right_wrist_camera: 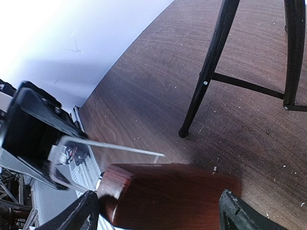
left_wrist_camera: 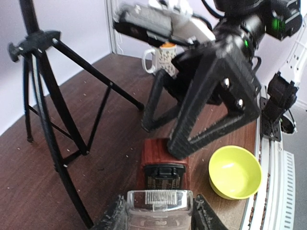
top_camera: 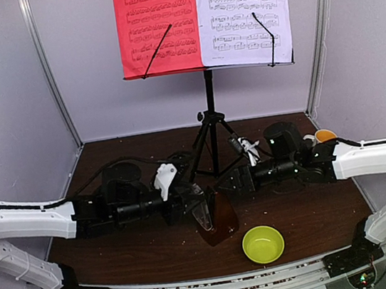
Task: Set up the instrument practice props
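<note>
Overhead view faces the back wall; both close wrist views share the metronome [left_wrist_camera: 164, 165].

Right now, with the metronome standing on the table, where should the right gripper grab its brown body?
Take the brown body across its two flat side faces, coming down from above. It stands upright on the table, and the left gripper holds the clear cover end.
</note>
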Controlling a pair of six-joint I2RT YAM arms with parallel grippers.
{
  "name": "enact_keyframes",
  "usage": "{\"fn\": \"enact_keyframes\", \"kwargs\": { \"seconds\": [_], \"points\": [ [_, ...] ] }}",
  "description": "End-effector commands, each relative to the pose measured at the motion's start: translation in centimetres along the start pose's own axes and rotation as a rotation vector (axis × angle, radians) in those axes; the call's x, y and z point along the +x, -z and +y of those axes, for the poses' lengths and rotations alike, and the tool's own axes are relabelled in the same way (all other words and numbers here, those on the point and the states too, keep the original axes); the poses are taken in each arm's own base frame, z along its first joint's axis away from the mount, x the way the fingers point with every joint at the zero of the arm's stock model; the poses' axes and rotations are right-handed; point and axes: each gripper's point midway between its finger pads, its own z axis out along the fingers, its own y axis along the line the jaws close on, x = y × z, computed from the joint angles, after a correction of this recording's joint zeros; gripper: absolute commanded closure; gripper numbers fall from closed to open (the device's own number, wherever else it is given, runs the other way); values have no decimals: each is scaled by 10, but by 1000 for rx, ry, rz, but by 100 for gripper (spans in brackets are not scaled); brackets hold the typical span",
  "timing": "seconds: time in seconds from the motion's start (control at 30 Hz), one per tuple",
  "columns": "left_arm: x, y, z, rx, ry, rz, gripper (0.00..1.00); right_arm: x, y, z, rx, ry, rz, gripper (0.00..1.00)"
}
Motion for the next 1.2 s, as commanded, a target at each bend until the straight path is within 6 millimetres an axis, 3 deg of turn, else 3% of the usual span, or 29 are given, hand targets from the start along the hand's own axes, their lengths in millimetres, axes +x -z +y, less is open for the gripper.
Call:
{"fn": "enact_keyframes", "kwargs": {
  "seconds": [0.0, 0.27, 0.43, 0.53, 0.77, 0.87, 0.97, 1.17],
  "points": [
    [-30, 26, 17, -82, 70, -80, 98, 88, 2, -68, 264, -43, 310, 14],
    [25, 93, 125, -430, 382, 170, 95, 60, 0, -49, 211, -22, 258, 12],
    [71, 102, 179, -570, 548, 401, 93, 55, -3, -46, 205, -19, 257, 12],
    [88, 90, 204, -603, 605, 522, 94, 53, -2, -44, 196, -12, 251, 12],
    [94, 36, 261, -617, 672, 649, 98, 48, -6, -37, 159, -8, 242, 11],
    [111, 19, 282, -630, 715, 713, 98, 44, -5, -34, 156, 0, 235, 11],
    [131, 3, 298, -644, 737, 749, 98, 40, -4, -32, 158, 10, 227, 11],
    [146, -15, 317, -666, 728, 762, 96, 31, 3, -28, 161, 16, 203, 11]
  ]
}}
